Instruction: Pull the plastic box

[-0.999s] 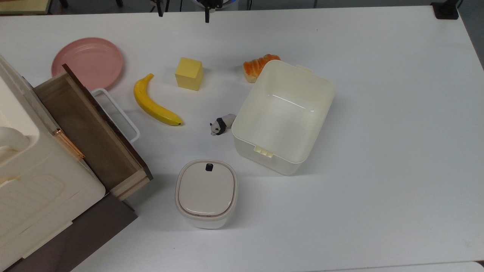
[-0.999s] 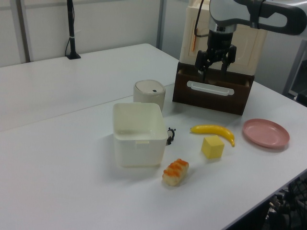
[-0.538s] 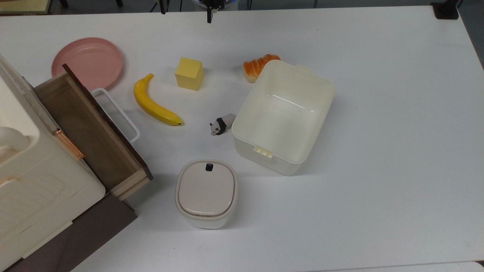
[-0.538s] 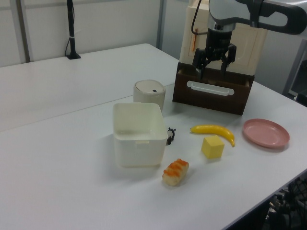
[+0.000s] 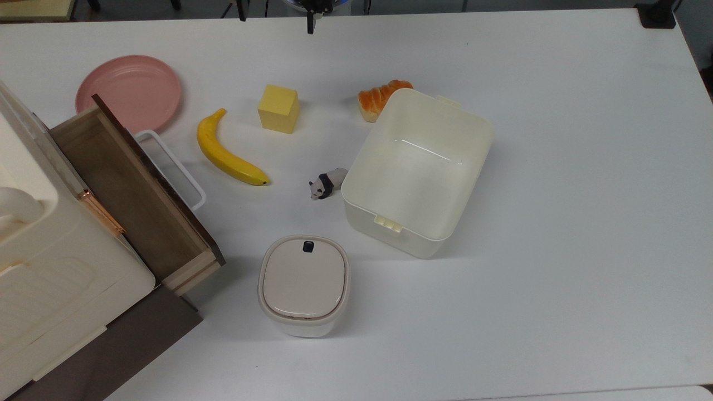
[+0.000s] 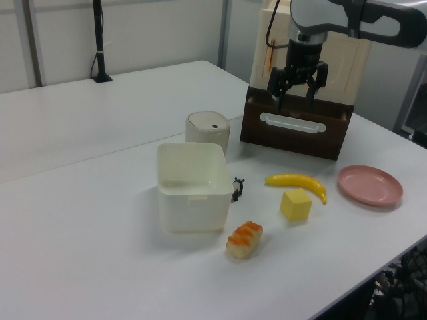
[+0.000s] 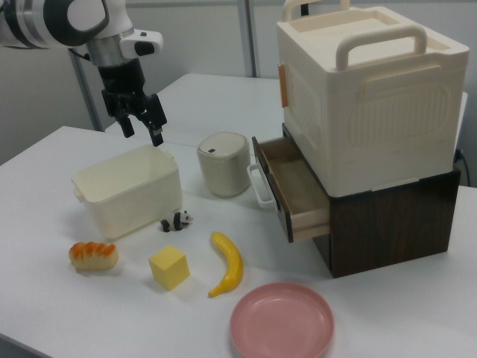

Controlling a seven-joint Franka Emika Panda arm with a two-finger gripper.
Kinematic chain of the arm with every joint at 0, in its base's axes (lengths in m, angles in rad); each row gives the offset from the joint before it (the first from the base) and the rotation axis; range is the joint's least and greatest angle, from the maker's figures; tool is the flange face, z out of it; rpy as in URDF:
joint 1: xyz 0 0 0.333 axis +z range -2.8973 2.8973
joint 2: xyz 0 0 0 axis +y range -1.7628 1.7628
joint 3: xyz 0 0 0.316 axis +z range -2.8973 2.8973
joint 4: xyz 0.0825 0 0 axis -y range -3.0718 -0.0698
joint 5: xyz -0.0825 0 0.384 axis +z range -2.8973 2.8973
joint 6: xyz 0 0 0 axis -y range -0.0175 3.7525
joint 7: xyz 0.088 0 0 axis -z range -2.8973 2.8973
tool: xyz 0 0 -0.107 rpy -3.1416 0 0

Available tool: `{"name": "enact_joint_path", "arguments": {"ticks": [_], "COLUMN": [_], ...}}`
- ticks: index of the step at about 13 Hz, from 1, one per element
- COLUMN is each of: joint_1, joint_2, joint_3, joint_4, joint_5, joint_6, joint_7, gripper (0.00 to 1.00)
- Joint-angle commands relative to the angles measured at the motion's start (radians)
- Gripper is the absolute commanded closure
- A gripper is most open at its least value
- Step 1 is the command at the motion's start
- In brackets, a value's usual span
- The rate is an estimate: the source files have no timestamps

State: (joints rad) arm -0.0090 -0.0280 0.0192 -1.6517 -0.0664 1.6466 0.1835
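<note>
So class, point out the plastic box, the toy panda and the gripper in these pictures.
plastic box (image 5: 415, 184): top view, on its bare inner floor.
toy panda (image 5: 326, 183): top view, on its body.
gripper (image 7: 141, 128): right view, midway between the open fingertips.

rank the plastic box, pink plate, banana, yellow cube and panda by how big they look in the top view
Largest to smallest in the top view:
1. plastic box
2. pink plate
3. banana
4. yellow cube
5. panda

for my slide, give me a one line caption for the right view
Open tool hangs above the empty plastic box, with toy food and an open wooden drawer nearby.
</note>
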Motion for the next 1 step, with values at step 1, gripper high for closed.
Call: {"name": "enact_joint_path", "arguments": {"ticks": [1], "joint_1": [0.017], "joint_2": [-0.009], "joint_3": [-0.015], "joint_4": [0.006], "joint_5": [0.022], "joint_6": [-0.019], "joint_7": [0.007], "gripper": [0.0]}}
